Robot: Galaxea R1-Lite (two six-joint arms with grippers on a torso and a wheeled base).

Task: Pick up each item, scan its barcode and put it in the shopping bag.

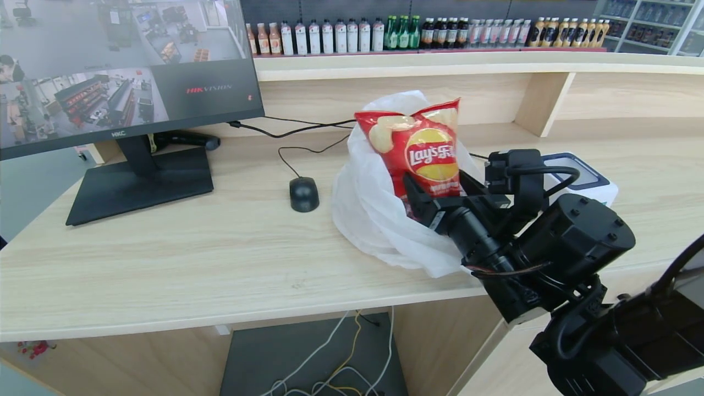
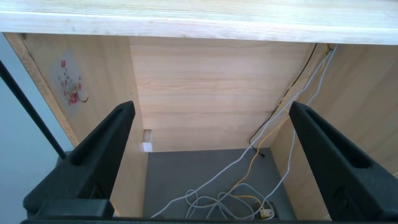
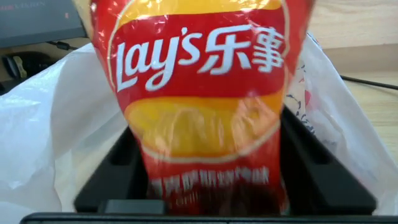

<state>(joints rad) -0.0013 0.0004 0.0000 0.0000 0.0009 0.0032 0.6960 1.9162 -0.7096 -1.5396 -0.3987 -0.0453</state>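
Over the shopping bag (image 1: 374,220), the right hand (image 1: 435,199) releases the upright chip bag (image 1: 423,148) at its base.

At the head view's centre, the right tool (image 1: 437,201) is covering the lower end of the chip bag (image 1: 426,146) where it is releasing it. Right of centre, the arm (image 1: 572,242) is hiding most of the scanner (image 1: 597,187). At upper left, the frame edge is cutting off the monitor (image 1: 126,60).
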